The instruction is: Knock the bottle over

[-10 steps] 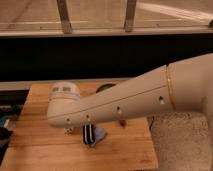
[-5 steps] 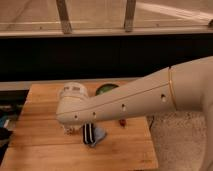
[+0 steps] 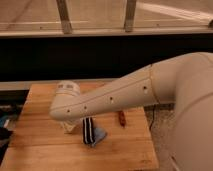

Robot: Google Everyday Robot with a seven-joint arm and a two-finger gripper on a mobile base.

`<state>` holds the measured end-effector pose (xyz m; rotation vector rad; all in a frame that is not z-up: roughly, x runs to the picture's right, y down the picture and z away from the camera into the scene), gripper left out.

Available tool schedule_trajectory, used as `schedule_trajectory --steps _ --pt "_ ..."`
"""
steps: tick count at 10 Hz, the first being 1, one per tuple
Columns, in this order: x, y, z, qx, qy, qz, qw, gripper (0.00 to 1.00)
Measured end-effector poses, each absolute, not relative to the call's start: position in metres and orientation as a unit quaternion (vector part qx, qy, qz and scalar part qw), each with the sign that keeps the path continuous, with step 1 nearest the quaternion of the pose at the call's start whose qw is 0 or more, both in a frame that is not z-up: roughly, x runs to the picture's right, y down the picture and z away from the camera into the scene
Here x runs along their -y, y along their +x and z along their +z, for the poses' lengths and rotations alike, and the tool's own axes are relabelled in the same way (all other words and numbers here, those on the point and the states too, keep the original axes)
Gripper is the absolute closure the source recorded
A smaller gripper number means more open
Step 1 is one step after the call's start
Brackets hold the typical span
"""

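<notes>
Arm reached left across the bench. Hand was hidden behind the arm's far end, over the bench's left half; couldn't tell its state. Bottle was possibly the pale shape poking out under the arm, just left of the striped item; pose unclear.

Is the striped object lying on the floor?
No, the striped object is on the table, just below the arm, whose end hides the pincer.

The wooden table carries 1 striped object, a blue item touching its right side, and a reddish piece farther right. The gripper is hidden behind the arm.
</notes>
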<state>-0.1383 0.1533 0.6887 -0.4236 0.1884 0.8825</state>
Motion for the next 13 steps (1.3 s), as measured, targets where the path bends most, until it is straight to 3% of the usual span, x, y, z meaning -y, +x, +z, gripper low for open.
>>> schedule_trajectory --steps 6,13 --pt "-0.16 -0.199 0.735 -0.079 -0.235 0.394 0.885 0.3" --pt "-0.09 -0.161 0.774 -0.144 -0.115 0.407 0.895 0.3"
